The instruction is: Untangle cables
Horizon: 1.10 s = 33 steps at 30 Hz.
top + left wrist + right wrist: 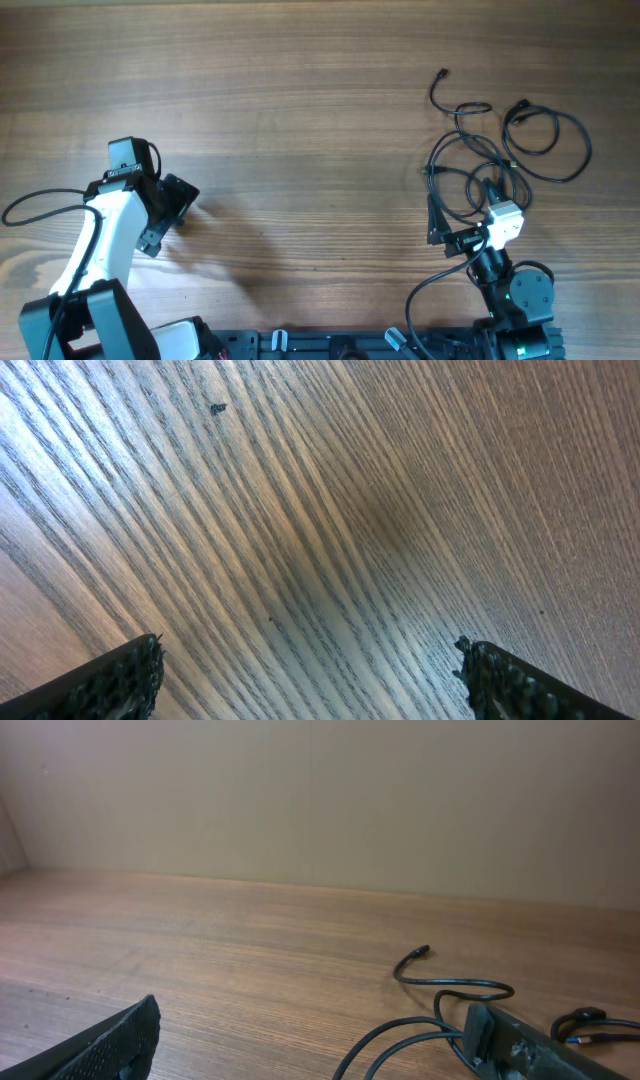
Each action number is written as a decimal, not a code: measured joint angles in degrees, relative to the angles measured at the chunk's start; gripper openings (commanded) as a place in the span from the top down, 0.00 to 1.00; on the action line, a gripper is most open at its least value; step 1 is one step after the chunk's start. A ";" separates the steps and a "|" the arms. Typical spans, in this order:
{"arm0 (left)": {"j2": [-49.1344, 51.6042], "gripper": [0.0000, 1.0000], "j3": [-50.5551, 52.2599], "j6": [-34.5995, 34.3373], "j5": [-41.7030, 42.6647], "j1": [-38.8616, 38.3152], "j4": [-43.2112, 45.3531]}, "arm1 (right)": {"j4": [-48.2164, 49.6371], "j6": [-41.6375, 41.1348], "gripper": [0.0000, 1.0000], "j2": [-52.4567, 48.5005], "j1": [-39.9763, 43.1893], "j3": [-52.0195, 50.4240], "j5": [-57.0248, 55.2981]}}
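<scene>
Several thin black cables (500,150) lie in tangled loose loops on the wooden table (300,120) at the far right, with one plug end pointing away. My right gripper (462,205) is open at the near edge of the tangle. In the right wrist view the cable loops (450,983) lie on the table ahead of and below the jaws (315,1045); nothing is gripped. My left gripper (170,215) is open and empty at the far left, far from the cables. The left wrist view shows only bare wood between its jaws (310,680).
A plain wall (320,800) rises behind the table's far edge. The arm bases (330,345) stand along the near edge. A thick black robot wire (40,200) loops out at the left arm.
</scene>
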<state>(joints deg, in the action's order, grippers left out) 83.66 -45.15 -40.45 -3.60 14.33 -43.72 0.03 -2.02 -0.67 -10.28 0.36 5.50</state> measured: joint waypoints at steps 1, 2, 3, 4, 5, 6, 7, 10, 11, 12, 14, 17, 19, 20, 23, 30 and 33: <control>0.00 0.00 0.00 0.02 0.00 0.00 0.00 | 0.00 0.00 0.00 0.00 0.00 0.00 0.00; 0.00 0.00 0.00 0.00 0.00 0.00 0.00 | 0.00 0.00 0.00 0.00 0.00 0.00 0.00; 0.00 0.00 0.00 0.00 0.00 0.00 0.00 | -0.02 0.00 0.00 0.00 0.00 0.00 0.00; 0.00 0.00 0.00 0.00 0.00 0.00 0.00 | 0.00 0.00 0.00 0.00 0.00 0.00 0.00; 0.00 0.00 0.00 0.02 0.00 0.00 0.00 | -0.02 0.00 0.00 0.00 0.00 0.00 0.00; -0.13 0.00 0.00 0.00 0.00 0.00 0.00 | -0.02 0.00 0.00 0.00 0.00 0.00 0.00; -0.70 0.00 0.02 0.02 0.00 -0.02 -0.02 | -0.02 0.00 0.00 0.00 0.00 0.00 0.00; -5.53 0.00 0.02 0.00 -0.02 -0.33 -0.02 | -0.02 0.00 0.00 0.00 0.00 0.00 0.00; -8.02 0.00 0.02 0.00 0.00 -0.57 0.00 | -0.02 0.00 0.00 0.00 0.00 0.00 0.00; -10.78 0.00 0.02 0.00 0.02 -0.83 0.00 | -0.02 0.00 0.00 0.00 0.00 0.00 0.00; -16.46 0.00 0.02 0.00 0.02 -1.09 0.00 | -0.04 0.00 0.00 0.00 0.00 0.00 0.00; -24.30 0.00 0.00 -0.02 0.00 -1.09 0.00 | -0.02 0.00 0.00 0.00 0.00 0.00 0.00; -28.85 0.00 0.00 -0.04 0.00 -1.09 -0.02 | -0.02 0.00 0.00 0.00 0.00 0.00 0.00; -30.25 0.00 0.00 -0.13 0.00 -1.09 -0.02 | -0.02 0.00 0.00 0.00 0.00 0.00 0.00; -34.64 0.00 0.00 -0.22 0.00 -1.09 -0.02 | -0.02 0.00 0.00 0.00 0.00 0.00 0.00; -37.88 0.00 0.00 -0.24 -0.02 -1.55 -0.04 | -0.04 0.00 0.00 0.00 0.00 0.00 0.00; -40.57 0.00 0.02 -0.33 -0.22 -4.81 -0.13 | -0.02 0.00 0.00 0.00 0.00 0.00 0.00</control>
<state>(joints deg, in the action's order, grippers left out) 43.09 -45.12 -40.77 -3.81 9.52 -43.86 0.01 -2.02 -0.67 -10.28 0.36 5.50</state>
